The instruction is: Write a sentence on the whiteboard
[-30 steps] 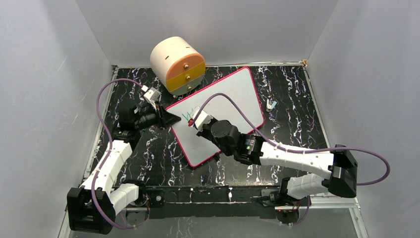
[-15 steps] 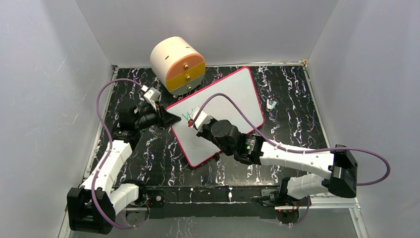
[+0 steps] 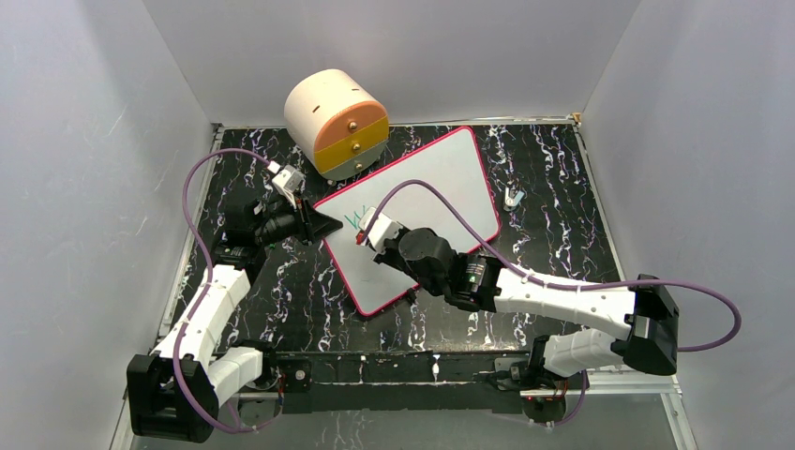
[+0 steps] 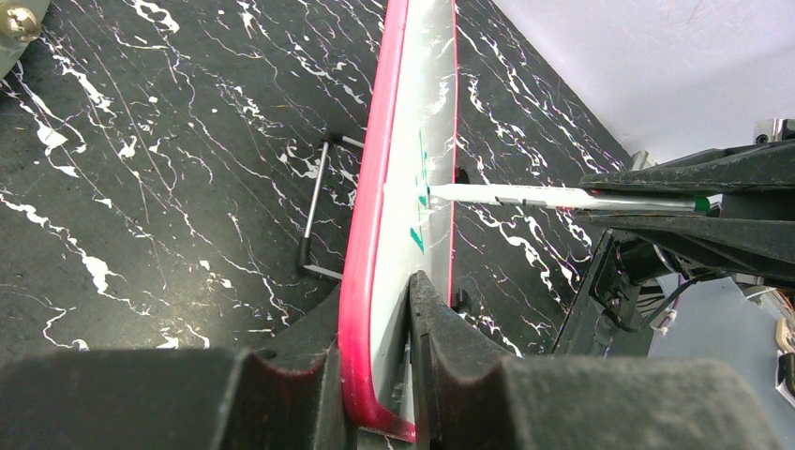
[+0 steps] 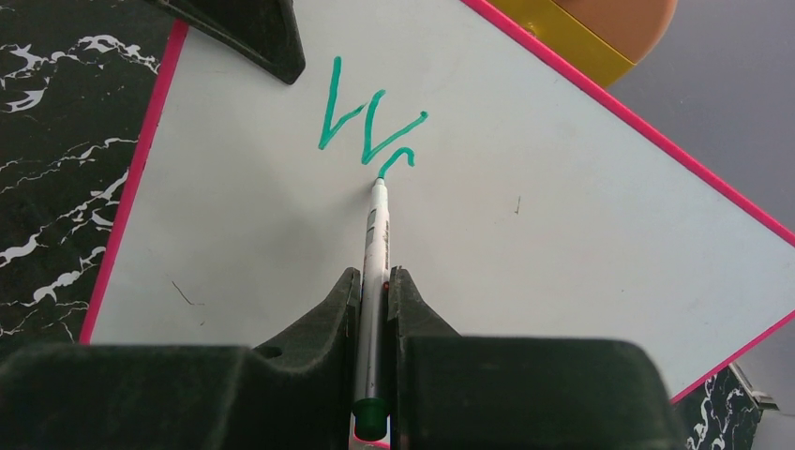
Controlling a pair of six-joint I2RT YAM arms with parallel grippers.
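Spreading black with white veins between plain grey walls, the bench (image 3: 562, 197) carries the whiteboard (image 3: 450, 178) skewed at its middle, one corner toward the far edge, near a round cream-and-orange drawer box (image 3: 336, 122) at the far left. The left arm reaches in from the left edge, its hand (image 3: 325, 226) pinched on the board's pink rim. The right arm stretches from the near right corner, its hand (image 5: 375, 281) clamped on a marker (image 5: 377, 225) whose tip touches the sentence (image 5: 367, 127), a green W and one short stroke.
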